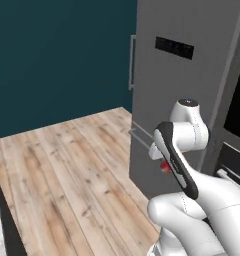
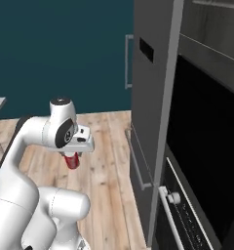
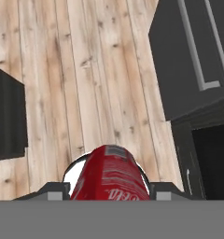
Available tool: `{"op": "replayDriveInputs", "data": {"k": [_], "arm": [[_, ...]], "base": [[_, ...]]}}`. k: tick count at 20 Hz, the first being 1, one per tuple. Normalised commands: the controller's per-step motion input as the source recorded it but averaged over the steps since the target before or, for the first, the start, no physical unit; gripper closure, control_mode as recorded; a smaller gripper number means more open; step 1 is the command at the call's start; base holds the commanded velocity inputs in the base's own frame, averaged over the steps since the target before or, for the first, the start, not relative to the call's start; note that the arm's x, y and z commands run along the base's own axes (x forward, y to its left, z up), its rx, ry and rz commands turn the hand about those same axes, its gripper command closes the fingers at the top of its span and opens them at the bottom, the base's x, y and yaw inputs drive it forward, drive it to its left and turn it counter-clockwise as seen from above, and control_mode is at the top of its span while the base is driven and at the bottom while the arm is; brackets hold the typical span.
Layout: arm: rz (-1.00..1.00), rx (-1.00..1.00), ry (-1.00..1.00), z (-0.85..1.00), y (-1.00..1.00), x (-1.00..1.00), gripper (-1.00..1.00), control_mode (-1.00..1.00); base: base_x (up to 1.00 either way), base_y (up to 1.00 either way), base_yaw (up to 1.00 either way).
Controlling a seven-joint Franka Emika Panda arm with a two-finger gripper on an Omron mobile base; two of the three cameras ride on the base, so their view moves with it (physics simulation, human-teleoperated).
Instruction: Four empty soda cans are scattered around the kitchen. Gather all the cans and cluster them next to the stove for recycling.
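The hand [image 2: 71, 157] is closed on a red can [image 2: 71, 161], with one finger on each side of the can body. In the right base view the can hangs below the hand, above the wood floor [image 2: 107, 161] and clear of it. In the left base view only a small red part of the can [image 1: 165, 166] shows, beside the dark strip of the arm.

In the hand view the can [image 3: 111, 179] lies between the two fingertips [image 3: 58, 191], its red end towards the floor [image 3: 86, 70]. White lettering runs across the red body near the lower edge; the letters are cut off and too blurred to read. A small grey patch sits at the top of the can wall; no text is legible on it.

A tall grey fridge [image 1: 187, 75] stands to the right of the hand, with a vertical handle [image 1: 131, 62] on its left edge and a dark panel [image 1: 174, 47] on its front. Marks on that panel cannot be read. A built-in oven [image 2: 206, 146] with a black door is just beside the fridge. A teal wall [image 1: 57, 55] stands behind the floor.
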Motion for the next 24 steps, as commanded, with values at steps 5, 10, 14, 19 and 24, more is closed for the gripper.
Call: {"op": "replayDriveInputs", "data": {"k": [5,10,14,19,24], "arm": [[0.00,0.00,0.00,0.00,0.00,0.00,1.00,1.00],[0.00,0.00,0.00,0.00,0.00,0.00,1.00,1.00],[0.00,0.00,0.00,0.00,0.00,0.00,1.00,1.00],[0.00,0.00,0.00,0.00,0.00,0.00,1.00,1.00],[0.00,0.00,0.00,0.00,0.00,0.00,1.00,1.00]], "base": [[-0.70,0.05,-0.14],[-0.66,0.15,-0.17],[-0.61,0.22,-0.18],[-0.59,0.29,-0.24],[-0.65,0.29,-0.31]]}}
